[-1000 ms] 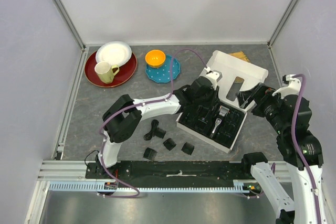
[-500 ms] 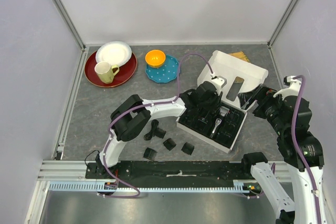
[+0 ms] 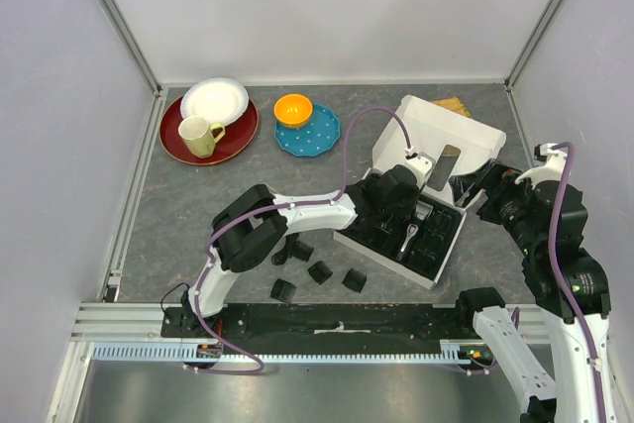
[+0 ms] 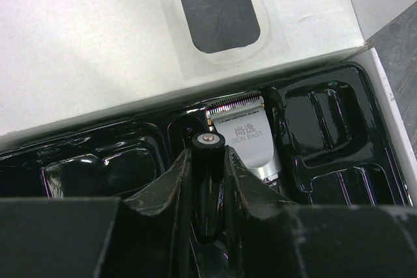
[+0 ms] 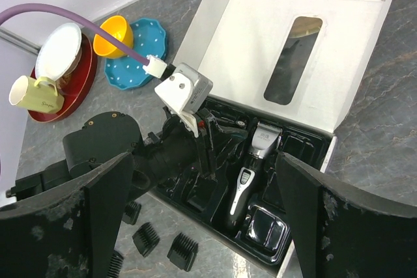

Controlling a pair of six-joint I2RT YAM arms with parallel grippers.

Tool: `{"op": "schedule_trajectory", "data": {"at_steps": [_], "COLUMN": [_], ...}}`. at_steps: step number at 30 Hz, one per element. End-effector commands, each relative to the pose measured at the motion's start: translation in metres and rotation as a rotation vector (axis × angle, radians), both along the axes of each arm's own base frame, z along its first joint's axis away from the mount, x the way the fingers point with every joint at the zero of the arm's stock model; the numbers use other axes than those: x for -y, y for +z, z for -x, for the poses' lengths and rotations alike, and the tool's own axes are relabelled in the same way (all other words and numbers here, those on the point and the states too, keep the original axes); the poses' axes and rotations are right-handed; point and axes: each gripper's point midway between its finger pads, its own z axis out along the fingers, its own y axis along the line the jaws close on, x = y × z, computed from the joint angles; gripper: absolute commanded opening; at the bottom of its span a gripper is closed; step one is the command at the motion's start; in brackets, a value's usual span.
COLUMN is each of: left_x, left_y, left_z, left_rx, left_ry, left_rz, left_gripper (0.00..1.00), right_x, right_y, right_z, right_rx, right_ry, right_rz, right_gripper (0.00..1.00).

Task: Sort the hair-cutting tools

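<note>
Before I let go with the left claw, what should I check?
1. Short black cylinder clamped in left claw: ok.
2. Cylinder above black moulded tray, beside silver-and-black clipper: ok.
3. Cylinder seated in its slot: cannot tell.
4. Right claw open, empty, above the white cardboard box: ok.
5. Black comb attachments boxed: not ok, several lie on the grey table.

one each: clipper (image 5: 242, 190), cylinder (image 4: 208, 174), bowl (image 3: 293, 108), mug (image 3: 196, 134); four loose combs (image 3: 319, 271); three plates (image 3: 322, 136)
</note>
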Motion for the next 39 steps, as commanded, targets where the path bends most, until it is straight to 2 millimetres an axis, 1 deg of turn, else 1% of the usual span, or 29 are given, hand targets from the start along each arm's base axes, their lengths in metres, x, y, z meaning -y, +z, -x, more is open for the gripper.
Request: {"op": "schedule_trajectory", "data": {"at_steps": [1, 2, 4, 6, 9, 10, 11, 13, 14, 17, 19, 22, 23, 25, 28, 32, 39], "left_x": [-0.007, -0.007, -0.007, -0.006, -0.005, -0.005, -0.005, -0.004, -0.004, -0.004, -0.004, -0.005, -0.005, -0.005, -0.005, -0.006, -0.010], "left_y": [0.000, 0.001, 0.005, 0.009, 0.016, 0.018, 0.020, 0.025, 0.026, 0.031, 0.037, 0.040, 0.044, 0.045, 0.046, 0.041, 0.020], "left_z": [-0.003, -0.003, -0.002, -0.002, -0.001, -0.001, -0.001, -0.002, -0.001, -0.001, 0.000, 0.001, 0.001, 0.001, 0.003, 0.006, 0.010], "left_rx": [0.046, 0.049, 0.057, 0.064, 0.074, 0.074, 0.076, 0.080, 0.079, 0.080, 0.081, 0.079, 0.081, 0.079, 0.075, 0.064, 0.028], "left_ry": [0.017, 0.016, 0.019, 0.018, 0.020, 0.022, 0.022, 0.024, 0.022, 0.025, 0.026, 0.031, 0.032, 0.033, 0.027, 0.016, 0.017], "left_rz": [-0.059, -0.059, -0.057, -0.051, -0.035, -0.029, -0.025, -0.013, -0.008, 0.003, 0.017, 0.030, 0.038, 0.044, 0.048, 0.044, 0.014], "left_gripper": [0.17, 0.22, 0.27, 0.30, 0.37, 0.40, 0.47, 0.51, 0.55, 0.59, 0.59, 0.53, 0.47, 0.40, 0.26, 0.22, 0.15], "right_x": [0.002, 0.002, 0.002, 0.002, 0.000, -0.001, -0.001, -0.001, -0.001, -0.001, -0.001, -0.001, -0.001, -0.001, -0.001, -0.001, -0.001], "right_y": [-0.002, -0.002, -0.003, -0.005, -0.003, -0.003, -0.003, -0.002, -0.002, 0.000, 0.000, -0.001, -0.001, -0.001, -0.002, -0.002, -0.002], "right_z": [-0.001, -0.002, -0.002, -0.002, -0.002, -0.002, -0.002, -0.002, -0.002, -0.001, -0.001, -0.001, -0.001, -0.001, -0.001, -0.001, -0.001], "right_rx": [0.003, 0.003, -0.001, -0.005, -0.001, -0.002, -0.004, -0.001, -0.001, 0.005, 0.004, 0.002, 0.004, 0.004, 0.001, 0.002, 0.003], "right_ry": [-0.007, -0.007, -0.007, -0.006, 0.005, 0.003, 0.004, 0.003, 0.004, 0.003, 0.001, 0.005, 0.003, 0.003, 0.003, 0.004, 0.006], "right_rz": [0.013, 0.012, 0.011, 0.011, 0.006, 0.001, 0.000, -0.003, -0.005, -0.004, -0.004, -0.003, -0.003, -0.004, -0.003, -0.001, 0.000], "right_gripper": [0.98, 0.98, 0.98, 0.98, 0.98, 0.98, 0.98, 0.98, 0.98, 0.98, 0.98, 0.98, 0.98, 0.98, 0.98, 0.98, 0.98]}}
